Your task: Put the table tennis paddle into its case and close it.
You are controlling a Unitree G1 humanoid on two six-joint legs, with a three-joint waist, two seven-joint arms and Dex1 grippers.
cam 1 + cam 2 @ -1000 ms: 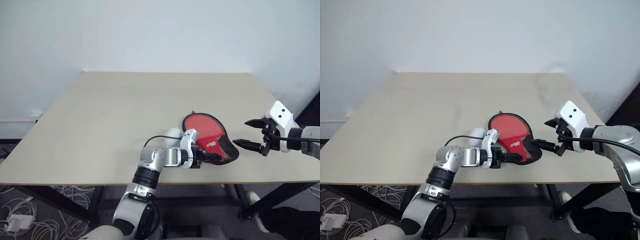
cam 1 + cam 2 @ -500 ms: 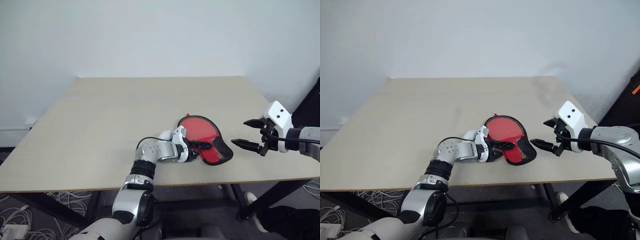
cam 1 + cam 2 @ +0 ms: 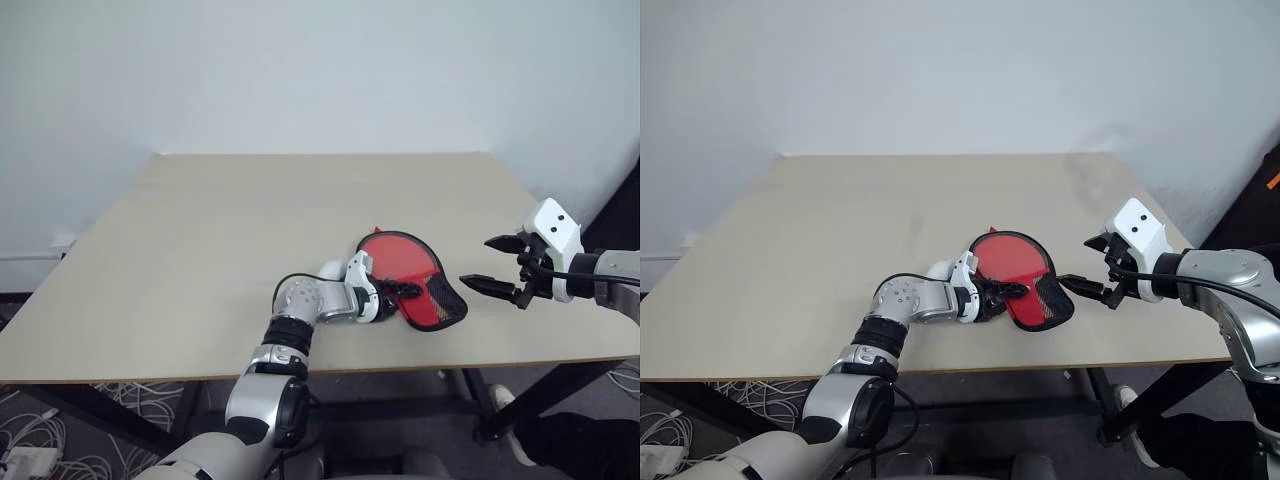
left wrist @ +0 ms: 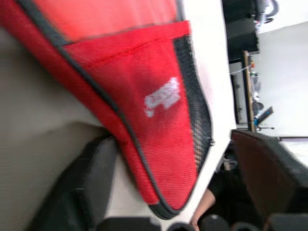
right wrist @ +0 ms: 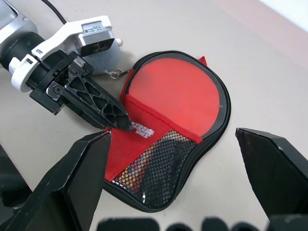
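Note:
The case [image 5: 142, 137] lies flat near the table's front right, red with black zip edging, a white logo and a mesh panel. Inside its rim shows the round red face of the table tennis paddle [image 5: 179, 91], and the striped handle shows through the mesh. My left gripper [image 3: 403, 290] reaches in from the left and is open. Its fingers [image 4: 91, 187] stand either side of the case's narrow end, one touching the edging. My right gripper [image 3: 476, 262] hovers open just right of the case, holding nothing.
A grey fuzzy ball [image 5: 103, 60] on a small metal clasp lies beside the case, behind my left gripper. The tan table [image 3: 200, 220] ends close in front of the case and to its right. Cables lie on the floor at the lower left.
My left wrist has rolled and its fingers have moved a little further onto the case's edge, standing somewhat narrower. The right gripper has kept still. The camera shifted.

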